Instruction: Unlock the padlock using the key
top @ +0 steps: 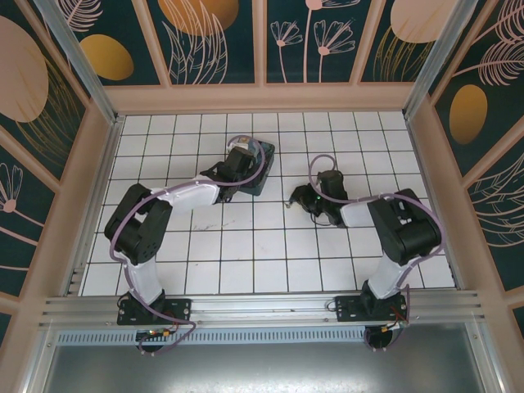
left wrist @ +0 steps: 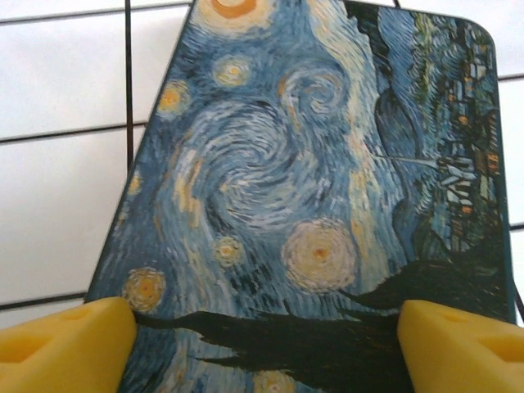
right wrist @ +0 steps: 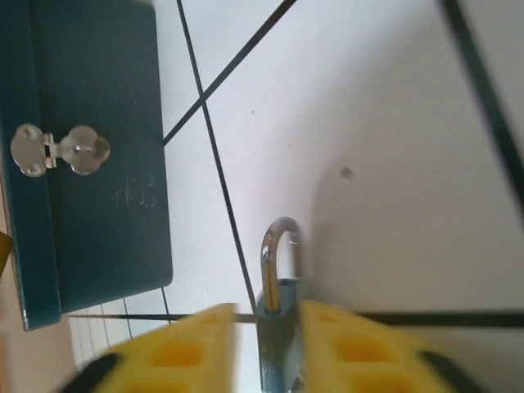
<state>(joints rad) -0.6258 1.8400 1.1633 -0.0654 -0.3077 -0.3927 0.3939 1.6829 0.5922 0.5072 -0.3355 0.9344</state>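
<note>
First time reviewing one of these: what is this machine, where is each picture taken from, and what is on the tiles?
Two robot arms are bolted at the near edge of a white tiled floor. One picture looks down from above; the others come from a camera on each wrist. The left gripper, jaws wide, straddles a painted box. The same box is teal-sided with a metal clasp in the right wrist view. The padlock sits between the right gripper's yellow fingers; whether it is gripped is unclear.

A lab test cell: tiled floor [top: 270,246], aluminium frame [top: 262,307], botanical-print walls [top: 213,41].
</note>
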